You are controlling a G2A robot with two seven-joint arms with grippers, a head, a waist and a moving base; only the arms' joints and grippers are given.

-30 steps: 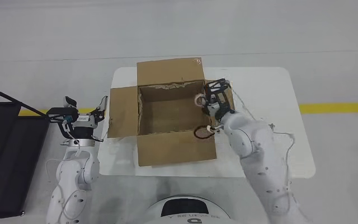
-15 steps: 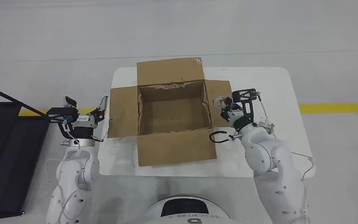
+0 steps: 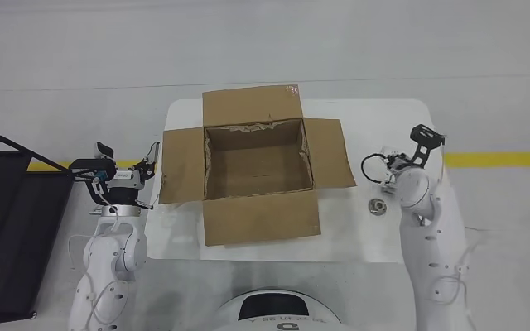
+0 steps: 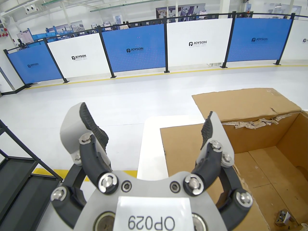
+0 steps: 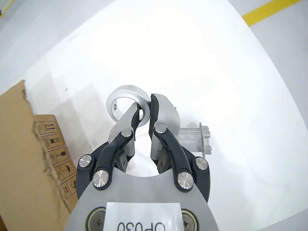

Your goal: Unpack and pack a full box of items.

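An open cardboard box point(image 3: 258, 218) stands in the middle of the white table point(image 3: 387, 124), all four flaps folded outward. My right gripper point(image 5: 144, 111) hangs low over the table right of the box, shut on the rim of a silver metal ring point(image 5: 121, 97). In the top view the right gripper point(image 3: 386, 170) is beyond the box's right flap. A small clear plastic part point(image 5: 198, 137) with a toothed end lies on the table beside it. My left gripper point(image 4: 151, 126) stands open and holds nothing, off the table's left edge beside the box point(image 4: 252, 131).
A small metal piece point(image 4: 284, 217) lies on the box floor. A black rack point(image 3: 25, 232) stands left of the table. A yellow floor line point(image 3: 484, 159) runs past the table's right side.
My right arm has swung from over the box's right wall out to the right with the ring in its gripper. The box's right flap now lies flat. The left arm has not moved.
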